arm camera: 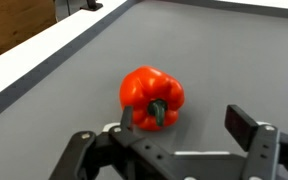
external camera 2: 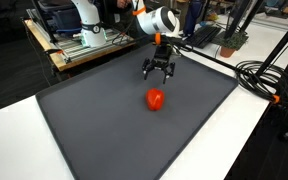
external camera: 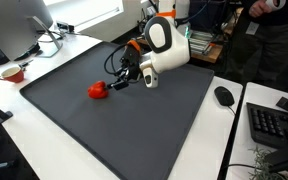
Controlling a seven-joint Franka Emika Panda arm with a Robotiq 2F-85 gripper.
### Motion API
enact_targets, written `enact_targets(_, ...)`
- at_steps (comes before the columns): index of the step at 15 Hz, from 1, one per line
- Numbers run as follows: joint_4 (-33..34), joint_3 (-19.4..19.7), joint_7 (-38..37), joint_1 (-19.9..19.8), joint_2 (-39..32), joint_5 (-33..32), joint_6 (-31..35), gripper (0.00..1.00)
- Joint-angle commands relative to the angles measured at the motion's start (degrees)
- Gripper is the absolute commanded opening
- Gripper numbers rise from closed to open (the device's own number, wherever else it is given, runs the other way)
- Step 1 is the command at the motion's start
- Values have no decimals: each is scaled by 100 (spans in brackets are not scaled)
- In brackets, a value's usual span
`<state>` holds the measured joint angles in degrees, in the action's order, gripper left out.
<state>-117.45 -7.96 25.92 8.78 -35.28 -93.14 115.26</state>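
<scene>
A red bell pepper [external camera: 98, 90] with a green stem lies on the dark grey mat [external camera: 134, 125]. It shows in both exterior views [external camera 2: 156, 99] and in the wrist view [arm camera: 151, 99]. My gripper [external camera: 117, 82] hovers a little above the mat, just beyond the pepper, and also shows from the other side [external camera 2: 158, 72]. In the wrist view the jaws [arm camera: 184, 122] are open and empty. The pepper lies just ahead of the left finger, not between the fingers.
A computer mouse [external camera: 224, 96] and a keyboard [external camera: 274, 122] lie on the white table beside the mat. A red cup [external camera: 12, 72] and a monitor [external camera: 19, 25] stand at the other side. Cables [external camera 2: 269, 80] run along the table's edge.
</scene>
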Motion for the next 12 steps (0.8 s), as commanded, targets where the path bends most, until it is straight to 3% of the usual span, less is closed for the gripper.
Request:
enact_targets(1, 283, 38, 41, 58, -356, -133, -111, 67)
enact_targets(5, 387, 53, 177, 25, -507, -158, -43, 52)
enact_targets(9, 474, 81, 193, 17, -567, -217, -27, 61)
enact_targets(12, 542, 116, 272, 3, -597, -284, 11, 50)
